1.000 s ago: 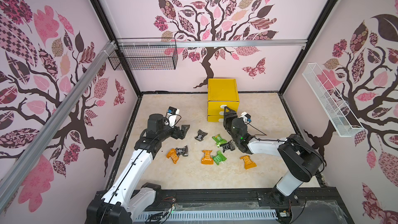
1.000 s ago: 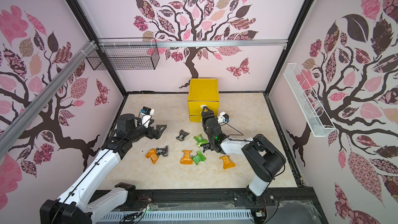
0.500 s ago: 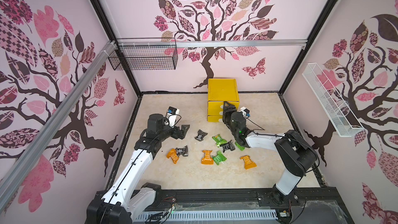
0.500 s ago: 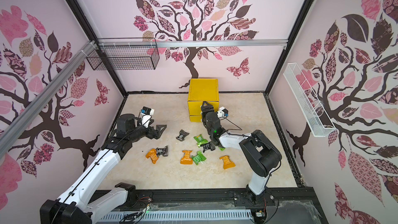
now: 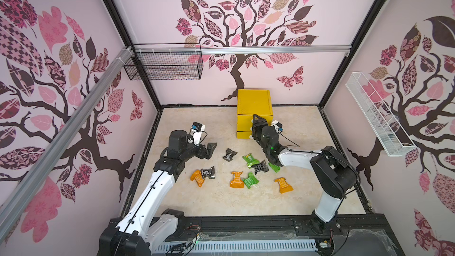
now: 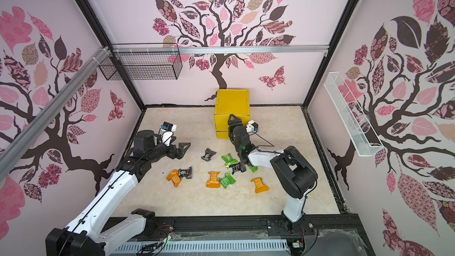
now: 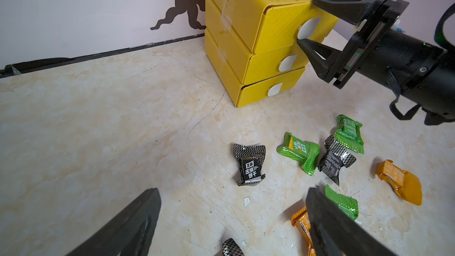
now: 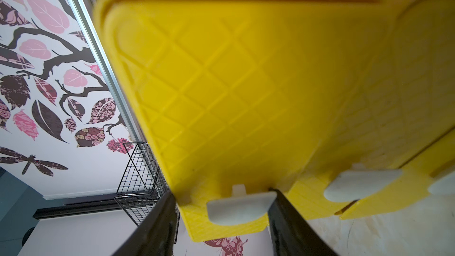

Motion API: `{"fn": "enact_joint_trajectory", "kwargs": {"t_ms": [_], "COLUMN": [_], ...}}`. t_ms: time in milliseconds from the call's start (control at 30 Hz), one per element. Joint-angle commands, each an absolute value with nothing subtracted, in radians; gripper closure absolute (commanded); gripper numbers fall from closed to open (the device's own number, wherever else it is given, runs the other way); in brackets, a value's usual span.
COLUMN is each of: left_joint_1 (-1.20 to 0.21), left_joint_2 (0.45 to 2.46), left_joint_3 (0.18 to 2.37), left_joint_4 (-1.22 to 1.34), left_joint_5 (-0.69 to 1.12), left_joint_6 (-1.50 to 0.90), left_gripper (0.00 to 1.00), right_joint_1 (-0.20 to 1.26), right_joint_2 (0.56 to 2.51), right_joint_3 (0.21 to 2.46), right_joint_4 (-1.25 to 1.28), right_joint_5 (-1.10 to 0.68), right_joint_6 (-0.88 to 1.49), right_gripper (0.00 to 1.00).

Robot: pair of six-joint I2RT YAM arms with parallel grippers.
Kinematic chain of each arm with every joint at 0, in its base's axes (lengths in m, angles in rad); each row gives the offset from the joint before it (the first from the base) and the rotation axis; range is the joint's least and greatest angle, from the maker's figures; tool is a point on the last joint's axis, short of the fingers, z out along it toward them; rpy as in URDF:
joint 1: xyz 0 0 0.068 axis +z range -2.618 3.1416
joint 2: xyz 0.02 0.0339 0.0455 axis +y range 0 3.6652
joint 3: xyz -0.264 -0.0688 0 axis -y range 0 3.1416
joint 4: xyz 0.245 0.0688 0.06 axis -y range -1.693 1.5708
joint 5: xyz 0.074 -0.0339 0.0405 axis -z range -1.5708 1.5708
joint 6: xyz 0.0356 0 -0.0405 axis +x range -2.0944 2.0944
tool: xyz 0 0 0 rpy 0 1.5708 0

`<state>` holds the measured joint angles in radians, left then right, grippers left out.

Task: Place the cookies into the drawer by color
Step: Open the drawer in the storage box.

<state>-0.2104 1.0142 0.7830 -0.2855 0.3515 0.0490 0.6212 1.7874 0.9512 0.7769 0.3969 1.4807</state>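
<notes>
Cookies, nine crinkly packets in all, lie scattered on the marble-look bench, all of them behind the right end effector and in front of the yellow drawer cabinet. The right end effector is at the top drawer's front, its jaws spread and straddling the white pull tab. In the right wrist view one finger touches the tab's edge while the other stands a little clear of it, so the tab is not pinched. The two lower drawers look pushed in; whether the top one is drawn out at all I cannot tell. The left end effector hovers above the bench with its jaws spread wide and nothing between them. Just ahead of its fingertips lies a lone black packet. Back toward its arm's base an orange packet touches a second black packet. Under the right arm, behind its end effector, a green packet, a third black packet and a half-hidden green packet sit in a touching cluster. Nearer the base rail, a middle orange packet touches a third green packet, and a last orange packet lies apart.
</notes>
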Motion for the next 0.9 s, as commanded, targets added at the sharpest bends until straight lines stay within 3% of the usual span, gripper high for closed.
{"fn": "enact_joint_trajectory", "kwargs": {"t_ms": [0,433,867], "left_joint_1": [-0.215,-0.217,-0.217], "left_joint_2": [0.999,0.998,0.999], "left_joint_3": [0.768,0.768,0.767], "left_joint_4": [-0.273,-0.273,-0.27], "left_joint_5": [0.35,0.348,0.349], "left_joint_6": [0.055,0.055,0.055], "left_gripper": [0.03,0.03,0.03], "right_joint_1": [0.605,0.602,0.607], "right_joint_2": [1.83,1.856,1.815], "right_joint_3": [0.97,0.957,0.909], "right_joint_4": [0.744,0.762,0.778], "right_joint_5": [0.394,0.4,0.382], "right_joint_6": [1.477,1.48,1.481], "right_gripper": [0.41,0.57,0.62]}}
